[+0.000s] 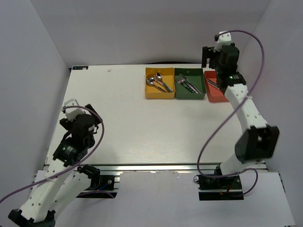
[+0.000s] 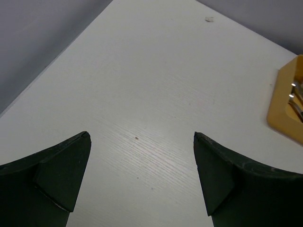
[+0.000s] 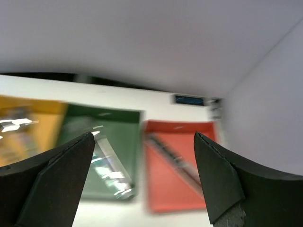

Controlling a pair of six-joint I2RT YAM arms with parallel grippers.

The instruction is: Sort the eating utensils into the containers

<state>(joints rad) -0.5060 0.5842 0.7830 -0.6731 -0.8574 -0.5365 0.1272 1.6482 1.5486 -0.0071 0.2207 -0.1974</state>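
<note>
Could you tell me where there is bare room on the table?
Bare: the table from the near edge to the bins, and left of the yellow bin. Crowded: far right, where green bin and red bin adjoin it.

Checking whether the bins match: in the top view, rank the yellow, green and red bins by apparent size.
1. green bin and yellow bin: look alike, not ranked.
2. red bin: shows smallest, but the right arm hides part of it, so that is unsure.
</note>
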